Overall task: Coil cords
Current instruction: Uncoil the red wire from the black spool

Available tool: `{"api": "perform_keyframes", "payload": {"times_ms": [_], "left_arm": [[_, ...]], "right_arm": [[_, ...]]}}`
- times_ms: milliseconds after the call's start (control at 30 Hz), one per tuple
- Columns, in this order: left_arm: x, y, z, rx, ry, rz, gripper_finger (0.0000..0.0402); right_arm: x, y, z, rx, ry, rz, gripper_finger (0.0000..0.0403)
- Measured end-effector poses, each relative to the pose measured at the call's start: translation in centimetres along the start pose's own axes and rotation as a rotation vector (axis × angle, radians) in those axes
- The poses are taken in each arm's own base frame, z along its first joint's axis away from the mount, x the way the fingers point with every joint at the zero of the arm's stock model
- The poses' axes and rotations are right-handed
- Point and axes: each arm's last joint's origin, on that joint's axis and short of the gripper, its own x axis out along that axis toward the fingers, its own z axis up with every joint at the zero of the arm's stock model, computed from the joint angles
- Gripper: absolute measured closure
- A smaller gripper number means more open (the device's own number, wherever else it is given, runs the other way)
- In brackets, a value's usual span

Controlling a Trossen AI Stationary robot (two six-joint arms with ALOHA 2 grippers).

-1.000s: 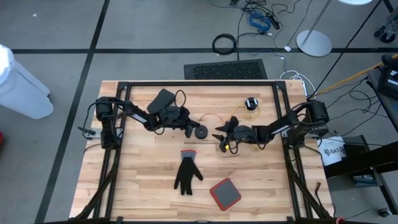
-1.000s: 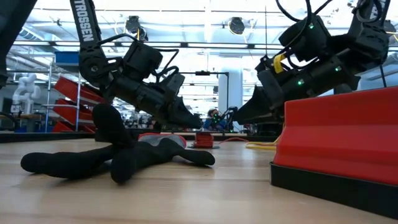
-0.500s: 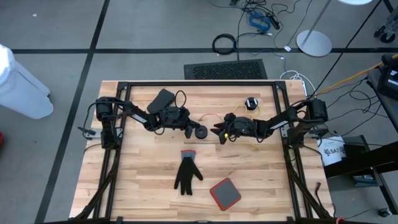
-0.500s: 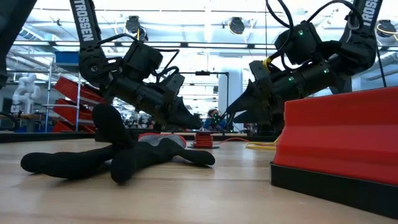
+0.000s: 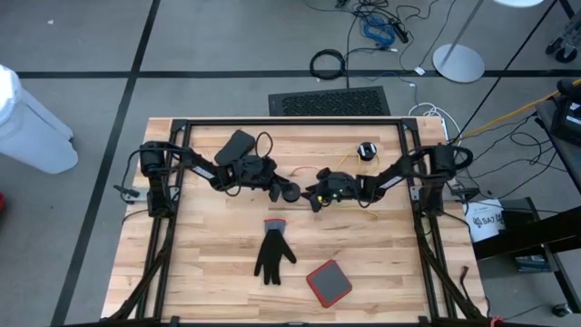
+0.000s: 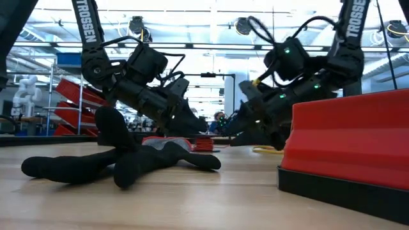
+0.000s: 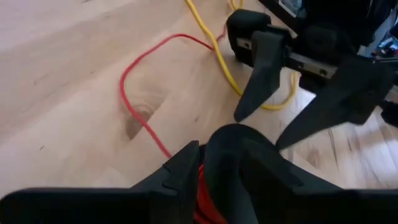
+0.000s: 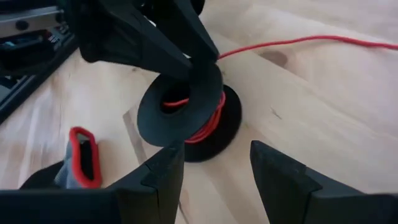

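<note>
Right wrist view: spool [image 8: 189,118] at left gripper [image 8: 186,62], near right gripper [image 8: 214,165]

Table middle: left gripper [image 5: 283,190] and right gripper [image 5: 313,194] meet nose to nose, the spool [image 8: 186,115] on the tabletop [image 5: 218,263] between them.
Spool: left gripper's fingers [image 8: 180,46] right on it, right gripper just beside.
Cord [image 7: 140,93]: runs from the spool across the wood.
Second puck [image 5: 366,151]: near the far edge, right of centre.
Glove [image 5: 273,249]: flat, nearer the front, below both grippers.
Square pad [image 5: 329,282]: front, right of the glove.
</note>
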Motion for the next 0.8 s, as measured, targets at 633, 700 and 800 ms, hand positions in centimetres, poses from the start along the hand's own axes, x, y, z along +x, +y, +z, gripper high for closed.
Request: {"api": "perform_keyframes", "payload": {"times_ms": [633,700,800], "left_arm": [[-4.0,-0.2,3.0,0.083,0.069,0.09,0.0275],[-4.6,-0.3,2.9,0.08,0.127,0.08,0.0275],[-5.0,-0.5,2.4,0.047,0.189,0.085,0.0275]], "right_arm": [[0.7,0.3,0.5,-0.008,0.026,-0.017,0.0232],[0.7,0.2,0.5,-0.006,0.033,-0.008,0.0232],[0.7,0.2,0.6,0.006,0.047,0.018,0.0232]]}}
